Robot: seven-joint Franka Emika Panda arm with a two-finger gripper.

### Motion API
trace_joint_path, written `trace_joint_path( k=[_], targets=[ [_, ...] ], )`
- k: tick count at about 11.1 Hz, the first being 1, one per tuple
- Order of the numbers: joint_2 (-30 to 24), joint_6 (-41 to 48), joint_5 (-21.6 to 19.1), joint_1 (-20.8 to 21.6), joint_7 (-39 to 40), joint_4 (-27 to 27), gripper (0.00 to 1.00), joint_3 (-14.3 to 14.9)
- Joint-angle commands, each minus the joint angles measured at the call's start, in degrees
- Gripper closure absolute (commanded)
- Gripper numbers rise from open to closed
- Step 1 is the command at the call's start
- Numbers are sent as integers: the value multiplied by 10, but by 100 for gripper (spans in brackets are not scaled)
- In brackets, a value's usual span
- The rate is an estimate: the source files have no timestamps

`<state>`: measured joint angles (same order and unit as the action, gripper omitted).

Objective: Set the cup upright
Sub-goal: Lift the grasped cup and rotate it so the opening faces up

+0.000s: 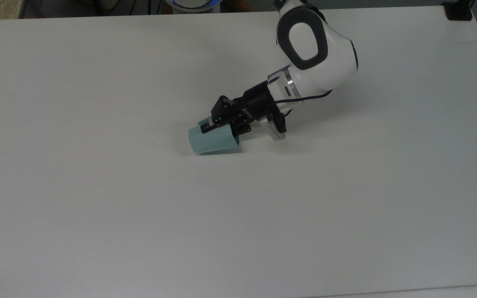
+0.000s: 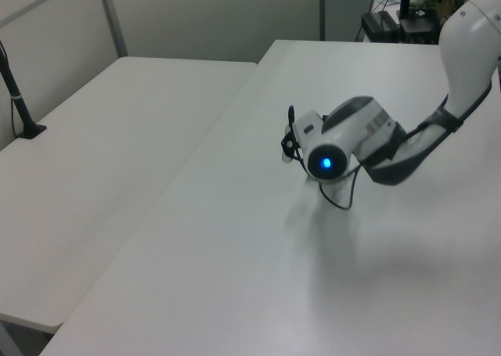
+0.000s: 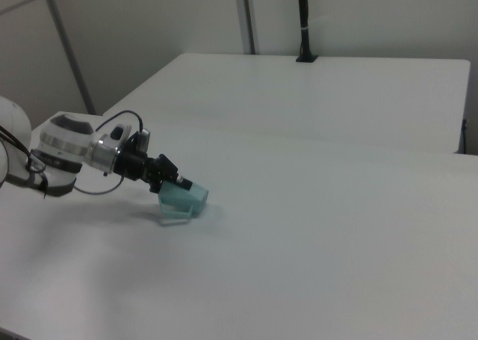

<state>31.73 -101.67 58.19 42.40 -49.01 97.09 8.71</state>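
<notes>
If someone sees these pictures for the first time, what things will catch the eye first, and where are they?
First comes the pale teal cup, lying on its side near the middle of the white table in the top view. The black gripper is at the cup, with the white arm reaching in from the top view's upper right. In the left view a blue light glows on the arm.

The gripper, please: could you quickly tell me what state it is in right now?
Gripper: closed on the rim wall of the cup, which is tilted, not yet upright.
</notes>
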Motion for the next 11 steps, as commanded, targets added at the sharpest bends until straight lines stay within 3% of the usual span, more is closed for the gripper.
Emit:
trace_joint_path(
  k=[1, 6, 7, 9, 11],
  targets=[
    [-102, -63, -144, -53, 17, 14, 100, -7],
    [-198, -63, -384, -133, 147, 20, 100, -7],
    [-214, -82, -419, -151, 164, 46, 100, -7],
    [-282, -195, -478, -191, 190, 151, 100, -6],
    [-321, -227, -558, -225, 261, 210, 100, 3]
  ],
)
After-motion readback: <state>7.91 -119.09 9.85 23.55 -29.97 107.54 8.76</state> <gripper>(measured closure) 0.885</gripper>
